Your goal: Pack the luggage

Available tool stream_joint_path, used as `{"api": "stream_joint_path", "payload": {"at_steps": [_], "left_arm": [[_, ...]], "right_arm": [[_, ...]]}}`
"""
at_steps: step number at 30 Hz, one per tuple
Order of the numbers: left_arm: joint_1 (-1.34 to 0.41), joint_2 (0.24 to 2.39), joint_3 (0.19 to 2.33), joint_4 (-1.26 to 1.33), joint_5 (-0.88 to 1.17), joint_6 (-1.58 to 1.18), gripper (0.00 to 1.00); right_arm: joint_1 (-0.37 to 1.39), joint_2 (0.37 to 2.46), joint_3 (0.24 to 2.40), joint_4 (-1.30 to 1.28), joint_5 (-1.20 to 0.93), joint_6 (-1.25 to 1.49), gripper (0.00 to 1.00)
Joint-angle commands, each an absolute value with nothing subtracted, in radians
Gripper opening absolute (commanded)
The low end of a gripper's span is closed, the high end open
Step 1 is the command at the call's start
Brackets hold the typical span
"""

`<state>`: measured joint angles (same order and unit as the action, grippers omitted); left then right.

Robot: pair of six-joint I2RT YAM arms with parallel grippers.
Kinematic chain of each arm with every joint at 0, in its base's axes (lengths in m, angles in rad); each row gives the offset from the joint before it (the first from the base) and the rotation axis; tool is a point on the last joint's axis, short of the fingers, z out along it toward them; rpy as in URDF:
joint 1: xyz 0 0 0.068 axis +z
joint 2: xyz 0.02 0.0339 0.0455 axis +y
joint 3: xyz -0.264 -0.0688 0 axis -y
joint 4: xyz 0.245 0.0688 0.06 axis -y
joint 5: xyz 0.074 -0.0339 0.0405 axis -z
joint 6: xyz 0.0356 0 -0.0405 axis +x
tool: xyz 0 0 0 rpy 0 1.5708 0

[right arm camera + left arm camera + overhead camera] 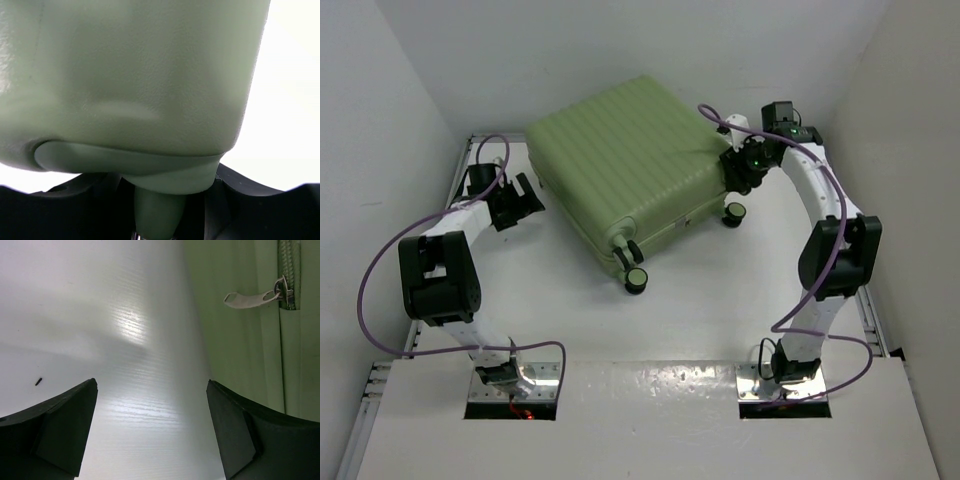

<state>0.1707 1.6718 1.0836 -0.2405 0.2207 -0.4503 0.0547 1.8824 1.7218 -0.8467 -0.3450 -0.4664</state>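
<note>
The luggage (620,170) is a large light-green ribbed suitcase lying closed and flat at the back middle of the table. My left gripper (528,196) is open and empty beside its left side. In the left wrist view the gripper (151,385) hangs over bare table, with the shell (240,350) and a silver zipper pull (250,297) at the right. My right gripper (738,170) is at the suitcase's right corner. In the right wrist view the gripper (160,205) has its fingers around a green wheel leg (159,212) under the shell corner (140,75). The lining is hidden.
Black wheels stick out at the near corner (635,279) and the right side (733,211). White walls close in on the left, back and right. Metal rails (872,320) run along the table's sides. A small dark speck (38,381) lies on the table.
</note>
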Motion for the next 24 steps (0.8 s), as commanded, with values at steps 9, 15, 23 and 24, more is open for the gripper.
{"api": "stream_joint_path", "payload": {"at_steps": [9,15,23,24], "left_arm": [[0.166,1.615,1.066,-0.235,0.216,-0.414,0.92],[0.166,1.583,1.078,-0.206,0.248,-0.434,0.95],[0.221,1.46,0.98,-0.057,0.334,-0.505,1.0],[0.221,1.46,0.98,-0.057,0.334,-0.505,1.0]], "right_arm": [[0.04,1.922,1.861,-0.702,-0.362,-0.468,0.04],[0.038,1.895,1.764,-0.684,-0.373,-0.477,0.56],[0.008,1.895,1.864,-0.791,-0.489,-0.414,0.93],[0.006,1.891,1.862,-0.798,-0.497,-0.411,0.95]]}}
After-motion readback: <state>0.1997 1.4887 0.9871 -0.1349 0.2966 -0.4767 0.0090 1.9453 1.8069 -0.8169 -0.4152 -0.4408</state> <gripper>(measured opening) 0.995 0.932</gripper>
